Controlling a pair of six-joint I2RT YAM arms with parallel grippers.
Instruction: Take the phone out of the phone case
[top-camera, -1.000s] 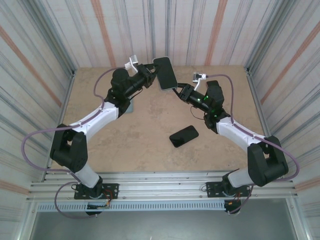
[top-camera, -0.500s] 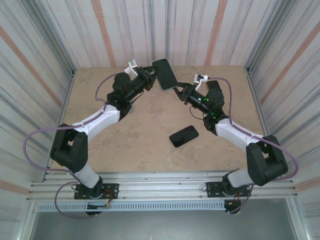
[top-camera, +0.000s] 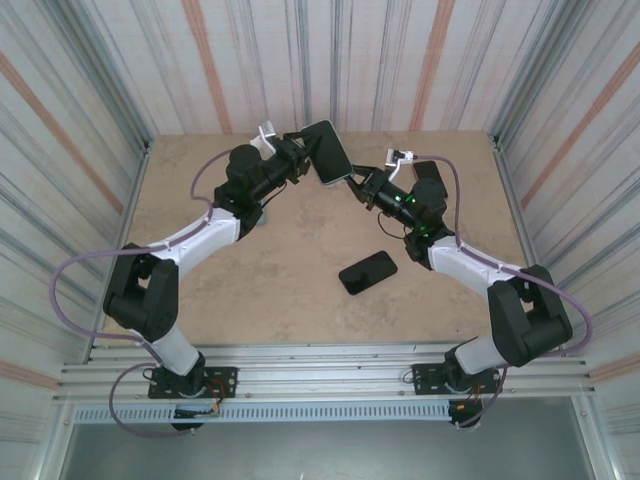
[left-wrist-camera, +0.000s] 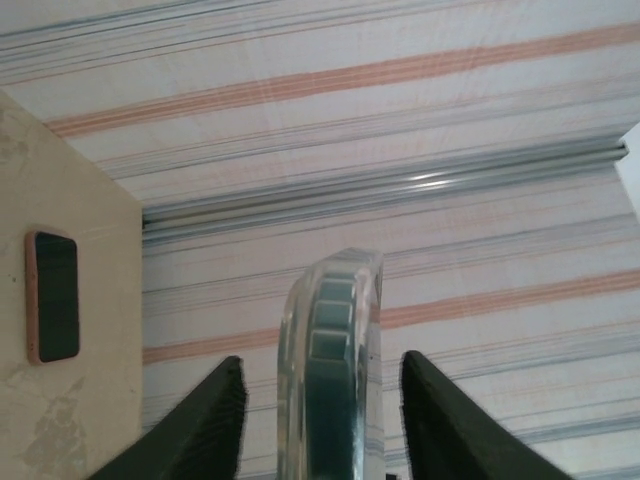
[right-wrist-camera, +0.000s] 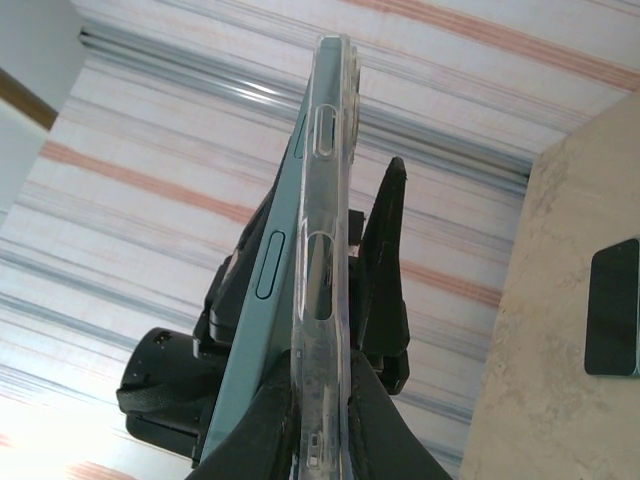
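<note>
Left gripper (left-wrist-camera: 322, 365) just let go of the phone case (right-wrist-camera: 328, 200); right gripper (right-wrist-camera: 322, 400) stays clamped on its rim, likely so the phone (right-wrist-camera: 262, 300) can peel out.

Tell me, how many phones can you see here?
2. One phone, in a clear case, is up in the air, pinched by the right gripper. The other phone lies flat on the table. None seems hidden.

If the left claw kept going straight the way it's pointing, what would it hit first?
Probably the phone in its clear case, which stands edge-on between the left gripper's parted fingers. Beyond that is the striped wall; how far, I can't tell.
</note>
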